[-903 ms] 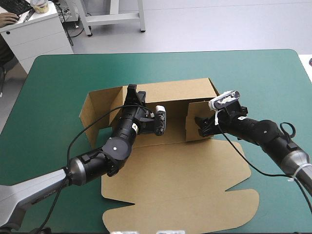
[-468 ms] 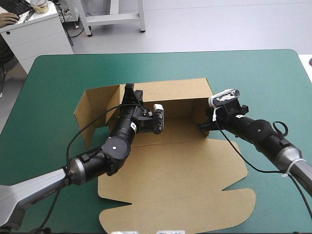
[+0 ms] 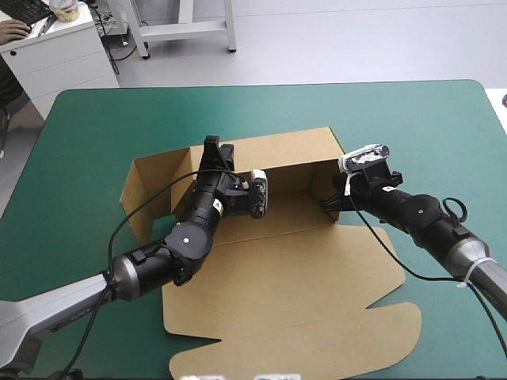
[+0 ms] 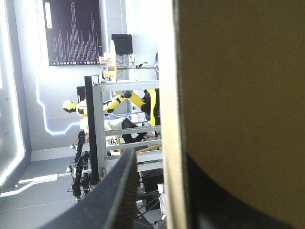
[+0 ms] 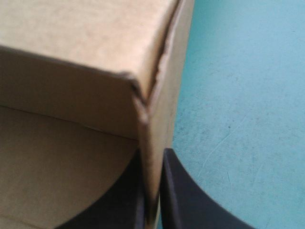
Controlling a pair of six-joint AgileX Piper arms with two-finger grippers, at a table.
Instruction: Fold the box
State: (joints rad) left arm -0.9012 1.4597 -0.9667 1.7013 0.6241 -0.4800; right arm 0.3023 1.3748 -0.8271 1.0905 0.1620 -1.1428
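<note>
The brown box [image 3: 285,293] lies mid-table with its lid flat toward the near edge. Its back wall [image 3: 293,150] stands upright and a left flap [image 3: 150,190] angles outward. My left gripper [image 3: 214,149] sits at the top of the back wall near its left end. In the left wrist view the wall's edge [image 4: 172,95] runs between the left gripper [image 4: 162,157] fingers, and one black finger [image 4: 119,191] stands slightly off the board. My right gripper [image 3: 329,207] pinches the upright right wall at its corner. In the right wrist view the gripper [image 5: 152,152] is shut on that board [image 5: 157,95].
Bare teal-green cover [image 3: 412,127] surrounds the box on the far, left and right sides. The lid's scalloped edge [image 3: 380,332] reaches close to the near table edge.
The right flap swung from facing inward to standing as the right wall, and my right gripper shut on it. The left flap shifted slightly left with the box. My left gripper's fingers have parted a little.
</note>
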